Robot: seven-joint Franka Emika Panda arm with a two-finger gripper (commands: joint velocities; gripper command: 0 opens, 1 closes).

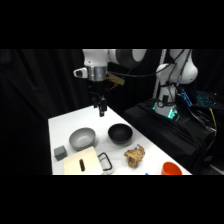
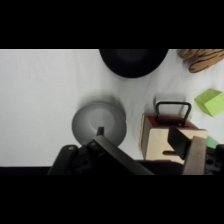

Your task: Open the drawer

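Note:
The pale wooden cabinet (image 1: 81, 162) with a dark slot on top lies at the table's near left. The drawer's black wire loop handle (image 1: 105, 161) sticks out of its right end. In the wrist view the drawer's reddish front (image 2: 165, 120) and handle (image 2: 173, 111) show at the cabinet (image 2: 160, 145), with the drawer pushed in. My gripper (image 1: 101, 109) hangs well above the table's far part, behind both bowls and apart from the cabinet. In the wrist view the gripper (image 2: 137, 133) is open and empty, and its right finger (image 2: 186, 146) covers part of the cabinet.
A grey bowl (image 1: 81, 138) and a black bowl (image 1: 120, 133) stand mid-table. Left of the cabinet sits a small grey cube (image 1: 60, 152). A brown lumpy object (image 1: 134, 155) and an orange thing (image 1: 171, 169) lie to the right. The wrist view adds a green block (image 2: 212, 101).

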